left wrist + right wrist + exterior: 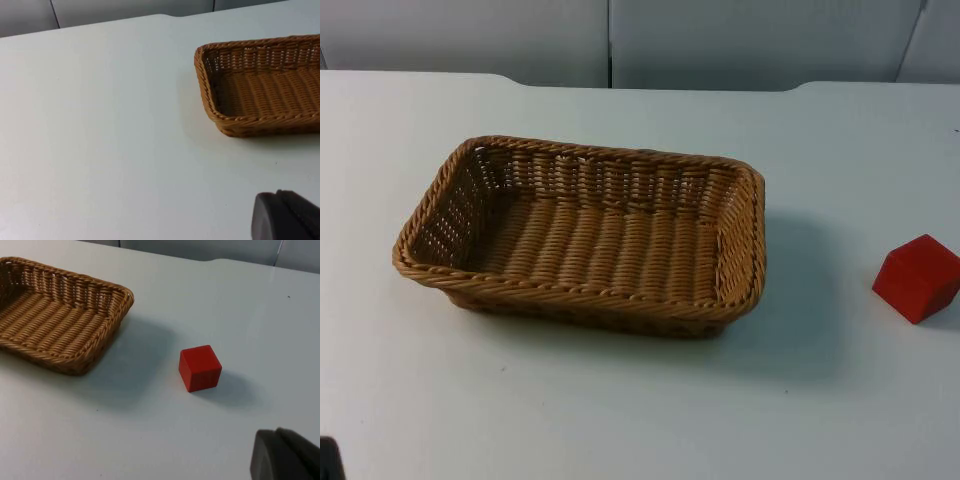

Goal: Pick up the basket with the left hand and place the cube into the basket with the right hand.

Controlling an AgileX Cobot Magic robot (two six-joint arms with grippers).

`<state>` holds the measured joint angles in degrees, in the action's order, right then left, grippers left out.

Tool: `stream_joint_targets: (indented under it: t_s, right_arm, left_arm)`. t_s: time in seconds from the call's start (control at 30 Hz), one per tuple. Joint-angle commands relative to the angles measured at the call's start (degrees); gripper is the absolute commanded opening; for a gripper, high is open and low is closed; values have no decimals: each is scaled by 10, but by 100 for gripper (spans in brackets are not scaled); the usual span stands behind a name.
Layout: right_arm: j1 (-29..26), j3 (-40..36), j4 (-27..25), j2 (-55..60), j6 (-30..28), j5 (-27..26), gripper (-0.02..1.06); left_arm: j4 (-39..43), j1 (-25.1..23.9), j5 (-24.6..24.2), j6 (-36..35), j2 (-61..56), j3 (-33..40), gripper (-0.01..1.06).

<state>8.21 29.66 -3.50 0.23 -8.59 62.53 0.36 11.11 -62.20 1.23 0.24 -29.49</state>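
An empty tan wicker basket (582, 236) rests on the white table, a little left of centre. To its right stands a red cube (917, 277) on the table, well apart from the basket. From the left wrist view, my left gripper (286, 218) hangs over bare table beside the basket's (260, 85) short left end, not touching it. In the right wrist view my right gripper (284, 455) hovers short of the cube (200, 368), with the basket (60, 315) beyond it. Nothing is held by either gripper.
The white table top (620, 410) ends at the grey partition wall (740, 40) behind the basket. A small dark shape (328, 460) sits at the table's near left corner. Bare table lies between basket and cube.
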Motion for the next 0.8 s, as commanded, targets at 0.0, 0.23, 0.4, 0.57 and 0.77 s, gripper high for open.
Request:
stream_joint_targets:
  t_s: [0.0,0.23,0.4,0.57,0.77]
  right_arm:
    - [-4,-3,2,-2,-4,-4,0]
    - [-4,-3,2,-2,-4,-4,0]
    - [-4,-3,2,-2,-4,-4,0]
    - [-4,-3,2,-2,-4,-4,0]
    - [-4,-3,2,-2,-4,-5,0]
  left_arm:
    - [3,-1,5,-5,-2,2,0]
    - [42,-1,5,-53,40,1,0]
    - [67,-1,6,-53,104,0,0]
    - [59,-1,124,-49,175,-14,0]
    - [8,-1,274,-20,285,-14,0]
